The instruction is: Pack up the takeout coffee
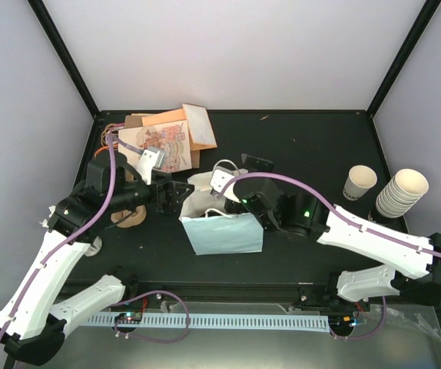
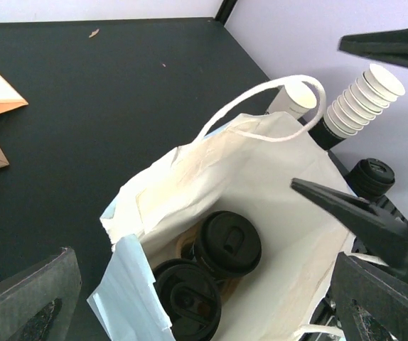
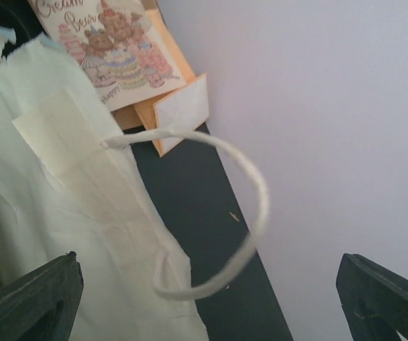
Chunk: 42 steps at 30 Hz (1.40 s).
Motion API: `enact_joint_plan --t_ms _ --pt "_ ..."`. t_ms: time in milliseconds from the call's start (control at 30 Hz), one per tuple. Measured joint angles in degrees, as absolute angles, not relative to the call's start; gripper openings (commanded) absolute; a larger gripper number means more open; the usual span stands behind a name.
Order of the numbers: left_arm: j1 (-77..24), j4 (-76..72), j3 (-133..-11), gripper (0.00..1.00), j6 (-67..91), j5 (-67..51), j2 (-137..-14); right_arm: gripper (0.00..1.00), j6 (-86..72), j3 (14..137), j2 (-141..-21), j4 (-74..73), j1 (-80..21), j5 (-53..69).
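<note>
The left claw [image 2: 204, 295] is hovering, fingers spread wide, over the open white paper bag [image 2: 261, 163]. The black-lidded takeout coffee cup [image 2: 227, 244] is sitting inside, directly beneath, beside a second lidded cup [image 2: 188, 298]. The right claw [image 3: 207, 298] is gaping beside the bag's handle [image 3: 257, 206].

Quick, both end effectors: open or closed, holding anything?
Left end effector: open, holding nothing.
Right end effector: open, holding nothing.
</note>
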<state>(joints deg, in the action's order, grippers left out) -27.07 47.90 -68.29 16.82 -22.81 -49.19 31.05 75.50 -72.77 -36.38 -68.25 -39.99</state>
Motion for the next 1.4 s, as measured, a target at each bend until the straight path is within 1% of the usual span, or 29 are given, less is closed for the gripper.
enact_joint_plan --t_ms 233,400,600,767,1100,1267,1400 --pt "-27.1 47.9 -67.4 0.99 17.8 -22.6 -49.2 1.0 32.2 77.8 -69.9 -35.9 -69.4 -40.4" --pt "-27.5 48.0 -65.6 0.99 18.3 -22.3 -49.2 1.0 34.3 77.7 -69.1 -34.1 -69.4 -43.5" --pt "-27.7 48.0 -65.3 0.99 18.7 -22.3 -49.2 1.0 42.9 70.4 -65.7 -25.2 -69.4 -49.5" --pt "-27.9 47.9 -65.3 0.99 18.8 -22.3 -49.2 1.0 51.0 62.9 -61.2 -18.4 -69.4 -49.9" --pt "-28.3 47.8 -65.1 0.99 18.8 -22.3 -48.2 1.0 59.3 57.3 -58.8 -8.4 -69.3 -50.7" --pt "-28.3 46.8 -64.2 0.99 18.8 -22.6 -47.3 1.0 60.4 53.8 -55.6 -6.8 -69.3 -49.2" --pt "-28.3 46.6 -62.9 0.99 18.8 -22.6 -47.1 1.0 55.5 57.5 -55.0 -11.3 -69.3 -46.8"
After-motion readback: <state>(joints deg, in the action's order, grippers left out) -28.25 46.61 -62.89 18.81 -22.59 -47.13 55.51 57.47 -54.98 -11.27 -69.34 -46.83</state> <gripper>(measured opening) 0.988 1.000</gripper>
